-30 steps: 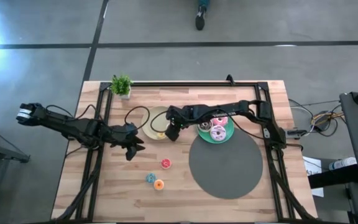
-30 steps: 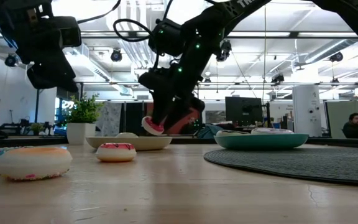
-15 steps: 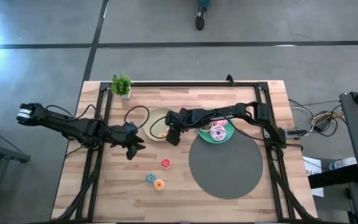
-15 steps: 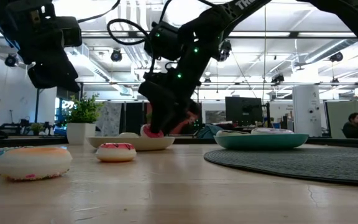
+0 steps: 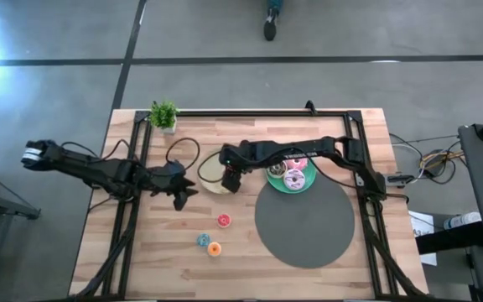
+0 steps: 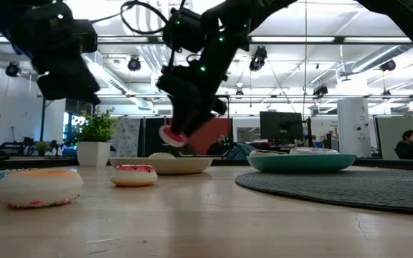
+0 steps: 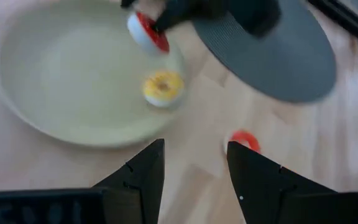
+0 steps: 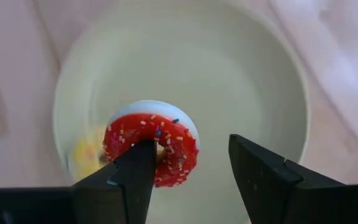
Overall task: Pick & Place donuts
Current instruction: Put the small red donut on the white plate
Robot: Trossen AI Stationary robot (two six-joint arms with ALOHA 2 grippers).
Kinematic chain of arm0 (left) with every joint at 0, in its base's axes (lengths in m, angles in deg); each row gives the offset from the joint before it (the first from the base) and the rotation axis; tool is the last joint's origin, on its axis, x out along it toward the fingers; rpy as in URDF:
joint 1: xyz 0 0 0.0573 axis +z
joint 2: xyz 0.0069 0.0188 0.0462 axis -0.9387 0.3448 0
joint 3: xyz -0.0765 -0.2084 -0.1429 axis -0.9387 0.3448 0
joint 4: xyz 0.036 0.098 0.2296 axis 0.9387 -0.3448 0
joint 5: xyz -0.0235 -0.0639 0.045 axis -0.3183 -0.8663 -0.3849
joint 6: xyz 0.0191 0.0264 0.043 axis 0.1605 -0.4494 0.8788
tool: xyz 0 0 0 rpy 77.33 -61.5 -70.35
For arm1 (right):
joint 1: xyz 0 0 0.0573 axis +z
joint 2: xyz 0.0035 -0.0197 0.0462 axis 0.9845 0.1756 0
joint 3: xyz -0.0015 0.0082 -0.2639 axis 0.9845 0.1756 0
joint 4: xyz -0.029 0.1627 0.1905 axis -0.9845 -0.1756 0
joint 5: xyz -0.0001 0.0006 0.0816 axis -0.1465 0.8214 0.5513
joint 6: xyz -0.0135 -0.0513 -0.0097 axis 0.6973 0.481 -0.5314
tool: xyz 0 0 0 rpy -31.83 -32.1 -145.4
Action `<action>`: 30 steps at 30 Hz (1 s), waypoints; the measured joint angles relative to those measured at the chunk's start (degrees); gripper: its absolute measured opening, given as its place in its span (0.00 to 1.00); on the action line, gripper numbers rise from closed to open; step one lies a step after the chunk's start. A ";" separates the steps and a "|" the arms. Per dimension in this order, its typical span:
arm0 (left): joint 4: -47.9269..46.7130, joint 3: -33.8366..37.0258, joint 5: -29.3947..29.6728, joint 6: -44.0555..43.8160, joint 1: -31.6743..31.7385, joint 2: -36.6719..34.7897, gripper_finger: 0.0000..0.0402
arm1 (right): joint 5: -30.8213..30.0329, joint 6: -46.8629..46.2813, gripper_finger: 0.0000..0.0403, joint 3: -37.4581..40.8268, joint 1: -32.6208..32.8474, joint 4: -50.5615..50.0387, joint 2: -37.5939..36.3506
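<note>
My right gripper (image 5: 229,178) hangs open over the beige plate (image 5: 206,161), and a small red sprinkled donut (image 8: 153,149) shows tilted at its fingertips, above the plate (image 6: 172,136). A yellow donut (image 7: 163,88) lies in the plate. My left gripper (image 5: 181,186) is open and empty, just left of the plate. A red (image 5: 224,220), a blue (image 5: 203,240) and an orange (image 5: 215,248) small donut lie on the wood nearer the front. The larger donuts lie on the teal plate (image 5: 307,186). My right gripper points down over the beige plate. The red donut's rim (image 8: 129,146) shows against one fingertip (image 8: 138,168), and the other finger (image 8: 253,168) stands clear of it. I cannot tell whether the finger touches the donut. The donut is tilted and clear of the plate.
A round grey mat (image 5: 303,220) lies at the front right, beside the teal plate. A small potted plant (image 5: 164,115) stands at the far left corner. A black frame (image 5: 250,112) runs along the table's edges. Bare wood lies at the front left.
My right gripper dipped toward the beige plate with the red donut, then rose again; the donut now shows higher above the plate. My left gripper has gone a little toward the far edge, nearer the plate.
</note>
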 joint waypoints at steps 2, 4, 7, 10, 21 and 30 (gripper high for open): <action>0.24 -1.34 1.36 0.54 1.56 0.02 0.37 | -0.02 -0.15 0.48 -0.32 -0.54 1.69 0.00; 0.49 -2.98 2.61 2.14 3.41 0.01 0.37 | -0.07 -0.15 0.48 -0.62 -1.03 1.61 0.00; 0.47 -4.83 3.80 4.41 6.74 0.04 0.37 | -0.11 -0.15 0.48 -0.59 -1.25 0.35 0.00; 0.57 -5.29 2.82 4.81 10.65 0.91 0.37 | -0.08 -0.15 0.48 -0.59 -1.14 -0.65 0.00; 13.51 -2.93 -10.45 9.22 17.20 11.40 0.37 | 0.07 -2.22 0.48 1.20 -0.88 -0.77 0.00; 23.80 -3.10 -13.30 12.82 17.25 21.88 0.37 | 1.69 -3.78 0.48 0.94 0.02 -0.50 -0.01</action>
